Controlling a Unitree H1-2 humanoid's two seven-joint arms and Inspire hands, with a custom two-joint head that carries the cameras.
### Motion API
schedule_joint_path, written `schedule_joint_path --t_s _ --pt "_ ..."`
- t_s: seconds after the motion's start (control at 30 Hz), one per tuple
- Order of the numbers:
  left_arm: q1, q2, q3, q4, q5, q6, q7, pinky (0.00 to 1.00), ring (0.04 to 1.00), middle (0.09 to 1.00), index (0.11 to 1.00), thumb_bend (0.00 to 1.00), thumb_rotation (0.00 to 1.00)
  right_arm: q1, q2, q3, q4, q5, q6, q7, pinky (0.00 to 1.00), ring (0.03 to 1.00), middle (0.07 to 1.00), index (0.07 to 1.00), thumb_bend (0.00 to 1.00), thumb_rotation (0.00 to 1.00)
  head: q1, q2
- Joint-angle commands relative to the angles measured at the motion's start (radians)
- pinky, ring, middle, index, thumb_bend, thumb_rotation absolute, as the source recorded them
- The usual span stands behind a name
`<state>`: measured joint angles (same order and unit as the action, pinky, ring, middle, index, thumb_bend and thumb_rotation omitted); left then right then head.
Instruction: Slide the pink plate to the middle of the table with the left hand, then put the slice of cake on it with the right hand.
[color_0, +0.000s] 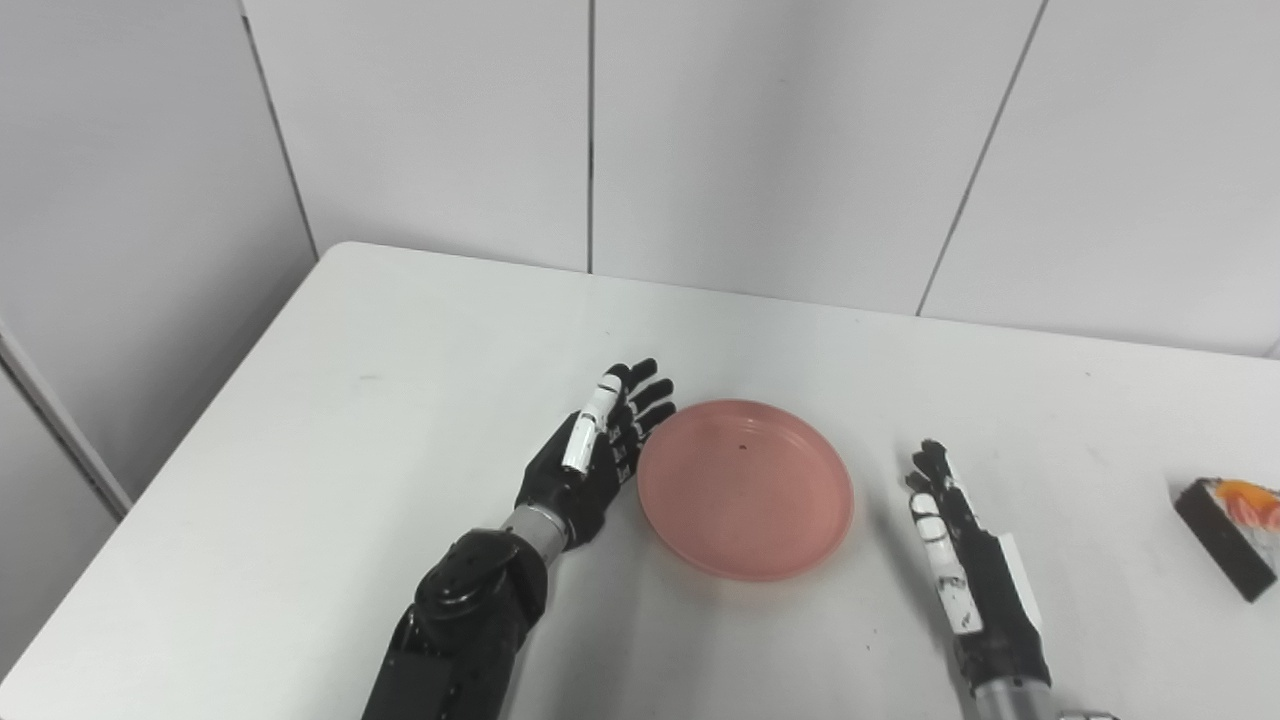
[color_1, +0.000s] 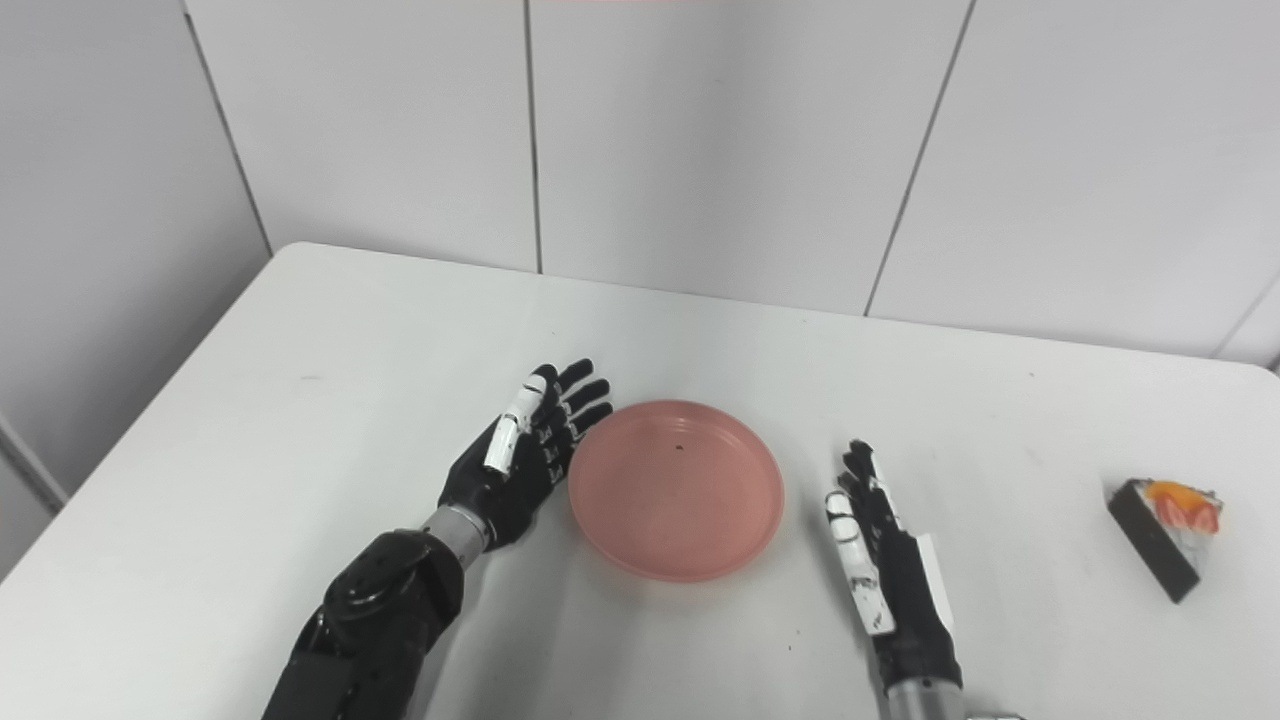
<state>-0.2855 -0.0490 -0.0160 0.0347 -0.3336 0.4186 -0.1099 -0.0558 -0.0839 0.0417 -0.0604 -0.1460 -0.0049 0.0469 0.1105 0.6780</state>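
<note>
A round pink plate (color_0: 745, 487) lies near the middle of the white table (color_0: 400, 340), with nothing on it. My left hand (color_0: 595, 450) stands open on edge right against the plate's left rim, fingers straight and pointing away from me. My right hand (color_0: 965, 570) is open too, fingers stretched forward, resting a short way right of the plate and not touching it. A slice of cake (color_1: 1168, 535), dark at the base with orange and red fruit on top, lies far right near the table's edge, well apart from both hands.
Grey wall panels (color_0: 760, 140) stand close behind the table's far edge. The table's left edge runs diagonally down to the bottom left corner. Bare tabletop stretches behind the plate and left of my left arm.
</note>
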Motion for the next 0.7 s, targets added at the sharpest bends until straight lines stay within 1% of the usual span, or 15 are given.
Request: schedule_joint_path --t_s 0.0,0.17,0.5,0.57,0.67 --pt "-0.006 -0.006 -0.010 -0.029 -0.019 0.031 -0.027 0.98 0.957 0.954 0.945 0.38 1.00 0.006 0.012 0.014 -0.021 -0.006 0.037 0.003 0.92 0.934 0.953 0.961 0.38 1.00 0.000 -0.001" --pt "0.003 -0.001 -0.017 -0.034 -0.029 0.045 -0.036 0.98 0.955 0.954 0.951 0.37 1.00 0.007 0.020 0.022 -0.039 -0.008 0.055 -0.004 0.93 0.942 0.958 0.964 0.37 1.00 -0.025 0.006" --pt "0.008 0.014 -0.019 -0.035 -0.033 0.046 -0.039 0.98 0.950 0.953 0.954 0.37 1.00 0.006 0.034 0.030 -0.061 -0.022 0.081 -0.026 0.93 0.945 0.958 0.965 0.37 1.00 -0.057 0.012" --pt "0.008 0.017 -0.018 -0.033 -0.032 0.045 -0.038 0.97 0.946 0.950 0.952 0.37 1.00 0.005 0.037 0.028 -0.067 -0.021 0.087 -0.031 0.94 0.944 0.958 0.967 0.37 1.00 -0.070 0.012" --pt "0.011 0.026 -0.013 -0.028 -0.027 0.039 -0.041 0.96 0.940 0.943 0.946 0.38 1.00 0.002 0.046 0.027 -0.088 -0.028 0.101 -0.043 0.95 0.943 0.961 0.972 0.36 1.00 -0.109 0.011"
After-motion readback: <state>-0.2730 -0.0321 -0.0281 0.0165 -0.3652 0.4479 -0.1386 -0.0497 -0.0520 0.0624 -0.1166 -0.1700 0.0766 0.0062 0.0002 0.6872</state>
